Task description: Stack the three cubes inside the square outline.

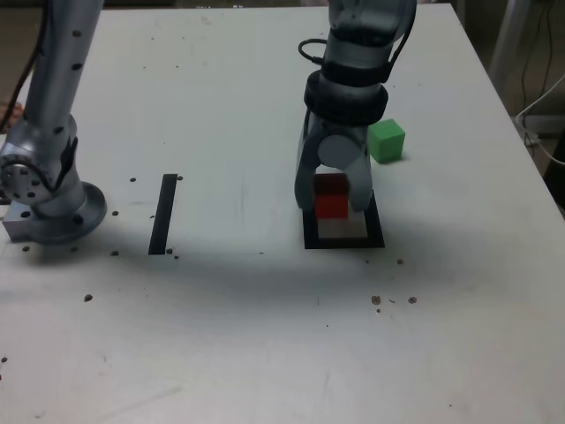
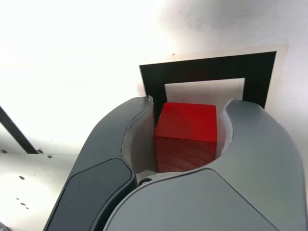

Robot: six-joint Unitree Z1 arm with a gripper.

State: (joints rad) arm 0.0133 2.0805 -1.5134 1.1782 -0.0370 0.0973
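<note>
Inside the black square point(image 1: 377, 231), here's the red block point(image 2: 186, 126), between the gripper's point(image 2: 188, 111) parted fingers, grip unclear; a sideways twist as they leave could drag it askew!

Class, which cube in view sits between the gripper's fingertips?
The red cube, between the gripper's two fingertips; the green cube stands outside the square outline.

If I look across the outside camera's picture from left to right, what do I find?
Round arm base → straight black strip → red cube → green cube.
</note>
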